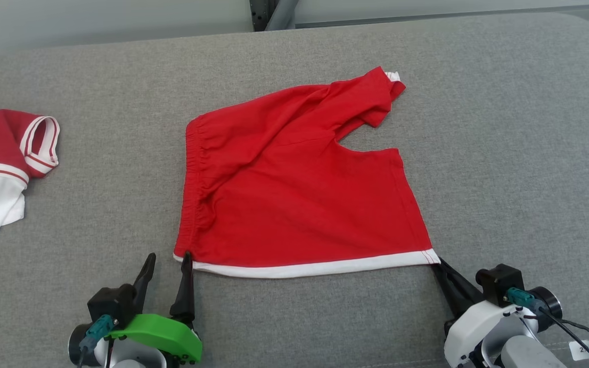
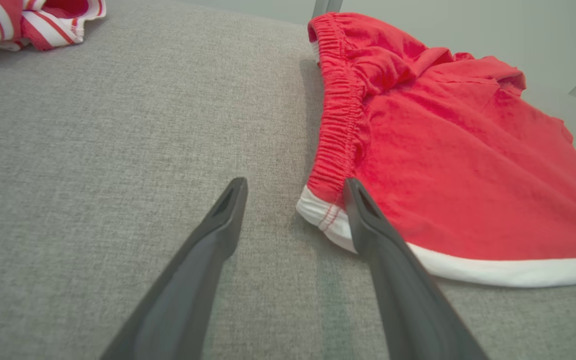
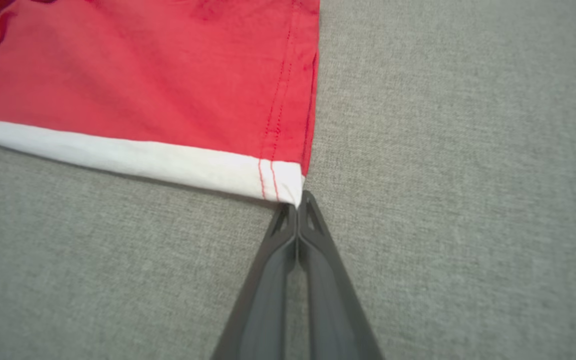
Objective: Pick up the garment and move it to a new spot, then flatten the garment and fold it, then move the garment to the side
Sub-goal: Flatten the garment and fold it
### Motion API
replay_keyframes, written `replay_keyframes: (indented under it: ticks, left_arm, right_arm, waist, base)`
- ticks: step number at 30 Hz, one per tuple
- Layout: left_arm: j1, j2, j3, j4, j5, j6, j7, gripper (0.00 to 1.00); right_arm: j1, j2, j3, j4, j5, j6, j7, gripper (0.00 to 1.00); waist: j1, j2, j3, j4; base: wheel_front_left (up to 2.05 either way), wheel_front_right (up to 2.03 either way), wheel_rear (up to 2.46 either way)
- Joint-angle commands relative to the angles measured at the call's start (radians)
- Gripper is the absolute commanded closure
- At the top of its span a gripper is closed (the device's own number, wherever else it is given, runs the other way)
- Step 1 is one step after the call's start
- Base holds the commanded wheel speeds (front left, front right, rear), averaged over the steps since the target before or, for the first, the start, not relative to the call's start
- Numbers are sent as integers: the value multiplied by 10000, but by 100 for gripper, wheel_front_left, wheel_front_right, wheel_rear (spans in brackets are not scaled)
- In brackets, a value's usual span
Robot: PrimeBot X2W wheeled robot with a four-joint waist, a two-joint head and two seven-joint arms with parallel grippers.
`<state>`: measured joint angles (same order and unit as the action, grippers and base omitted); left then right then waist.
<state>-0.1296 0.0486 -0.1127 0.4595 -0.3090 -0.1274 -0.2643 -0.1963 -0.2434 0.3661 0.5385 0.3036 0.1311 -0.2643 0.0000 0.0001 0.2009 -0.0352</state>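
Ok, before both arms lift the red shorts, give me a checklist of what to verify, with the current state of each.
1. Right gripper shut at the red shorts' white hem corner: ok.
2. Cloth actually caught between its tips: cannot tell; they meet at the corner's very edge.
3. Left gripper closed on the waistband corner: not ok; it stands open at that corner.
4. Shorts lying flat: not ok; the far leg is bunched and folded.
5. Other red and white garment clear of the shorts: ok; it lies apart on the left.
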Motion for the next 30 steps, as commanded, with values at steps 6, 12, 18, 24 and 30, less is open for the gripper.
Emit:
replay_keyframes:
  ticks: [6, 12, 18, 24, 30]
  left_arm:
    - [-276, 107, -561, 38, -349, -33, -1, 0]
    - [-352, 224, -783, 129, -600, -37, 0, 13]
    - [-330, 252, -946, 181, -765, -38, 0, 100]
    - [-115, 369, -999, -397, -970, -37, 0, 100]
    - [-879, 988, -1188, -1836, -1054, -38, -2, 100]
  right_arm:
    - [-132, -34, 26, -6, -34, -7, -1, 100]
    - [-187, -92, 6, -18, -1, -10, -1, 100]
    - [-217, -51, -48, 9, 20, -10, 0, 100]
    - [-165, 97, -440, -429, 239, -10, -2, 100]
    - [-703, 132, -1278, -2011, 468, -10, -2, 100]
  waist:
    - [0, -1, 88, -109]
    - [0, -1, 159, -168]
    - [0, -1, 154, -165]
    - [0, -1, -227, -68]
    - [0, -1, -1027, 37]
  base:
    - [0, 0, 0]
    - [0, 0, 0]
    - [0, 0, 0]
    - [0, 0, 0]
    - [0, 0, 0]
